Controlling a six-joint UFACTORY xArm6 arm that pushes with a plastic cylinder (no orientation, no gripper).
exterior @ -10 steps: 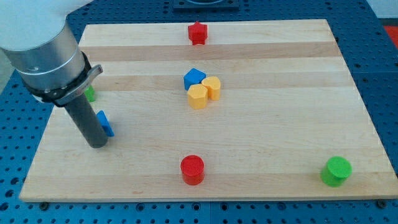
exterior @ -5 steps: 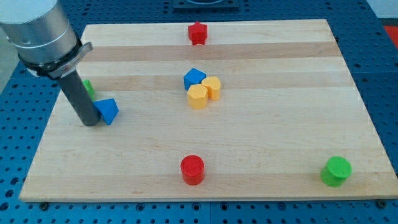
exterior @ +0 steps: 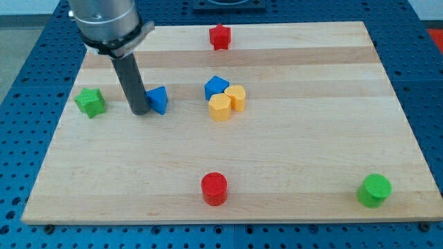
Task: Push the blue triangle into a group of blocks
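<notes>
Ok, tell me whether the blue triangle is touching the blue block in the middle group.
Apart. The camera view shows bare wood between the blue triangle and the blue block; my tip sits at the triangle's left side.

my tip (exterior: 140, 111): now further toward the view's top-right than before | blue triangle (exterior: 158, 99): touching my tip's right side, carried closer to the central cluster | green star block (exterior: 90, 102): uncovered, left of my tip

Blue perforated base (exterior: 28, 83) — wooden board (exterior: 311, 138)
</notes>
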